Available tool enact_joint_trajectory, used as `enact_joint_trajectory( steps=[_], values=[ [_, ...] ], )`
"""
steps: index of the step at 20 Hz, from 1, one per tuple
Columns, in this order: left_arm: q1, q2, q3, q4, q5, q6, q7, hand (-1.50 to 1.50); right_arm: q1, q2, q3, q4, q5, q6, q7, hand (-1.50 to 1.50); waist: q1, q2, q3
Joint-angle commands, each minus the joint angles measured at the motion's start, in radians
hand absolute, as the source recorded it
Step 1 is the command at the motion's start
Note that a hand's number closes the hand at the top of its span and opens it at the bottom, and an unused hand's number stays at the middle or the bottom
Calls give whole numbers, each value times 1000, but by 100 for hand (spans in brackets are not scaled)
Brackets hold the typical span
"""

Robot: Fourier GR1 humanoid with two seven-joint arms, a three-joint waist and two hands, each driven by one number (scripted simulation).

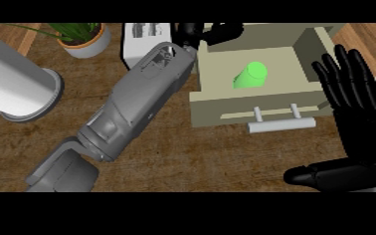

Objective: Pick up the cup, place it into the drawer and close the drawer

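Standing upright in the open drawer (213, 104), the green cup (250, 75) awaits closing. A square push on the handle (282, 125) should serve. Left hand (211, 32) sits at the drawer's far corner, fingers apparently curled, holding nothing; right hand (351, 99) rests spread wide beside it.

A wooden bench (220, 154) carries an open beige drawer unit (257, 112), a potted plant (82, 39), a grey cylinder (26, 92) and a white appliance (143, 42).
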Motion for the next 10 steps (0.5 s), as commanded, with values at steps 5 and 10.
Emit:
enact_joint_trajectory(
  steps=[5,10],
  values=[
    [-15,0,-152,56,26,54,32,-150,-1,23,48,-19,16,-6,13,-150,-27,5,0],
    [-1,0,-169,47,75,64,11,-150,-44,10,12,14,-22,3,7,-150,-33,11,0]
  ],
)
